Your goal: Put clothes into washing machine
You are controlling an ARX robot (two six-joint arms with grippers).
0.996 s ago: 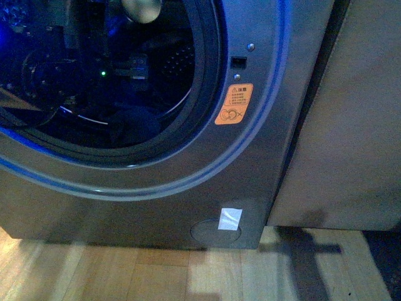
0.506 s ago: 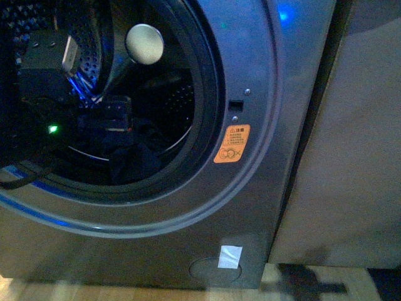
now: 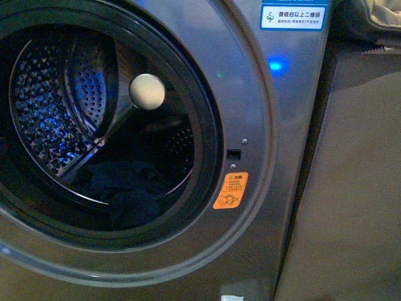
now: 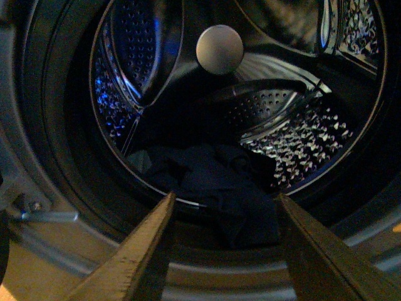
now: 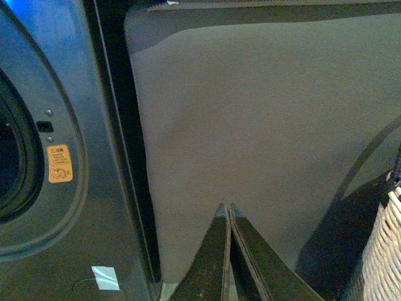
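clothes: dark navy-blue soft fabric garment [image 3: 122, 191], crumpled heap on the floor of the perforated steel drum [image 3: 44, 106], at about 6 o'clock of the opening; also seen in left wrist view [image 4: 210, 182].
handling: looks light, limp, non-fragile; likely drapes and snags on the rim; best hold judged a raised fold at top of heap, front lobe nearest the door.
task state: garment appears mostly inside, front part hanging over the drum rim onto the black rubber door seal [image 3: 210, 125].
washing machine: large grey metallic front-loader [image 3: 282, 188], door open; pale round knob [image 3: 147, 91] in the drum at 12 o'clock of the heap.
left gripper [image 4: 225, 251]: fingers spread wide, empty, outside the porthole, aimed at the heap.
right gripper [image 5: 228, 213]: fingers pressed together, holding nothing, facing the plain grey-brown flat panel [image 5: 263, 125].
room: porthole wide, clear path in; seal lip at 6 o'clock is the edge to clear.
beside: white wicker basket [image 5: 385, 251] near right gripper.
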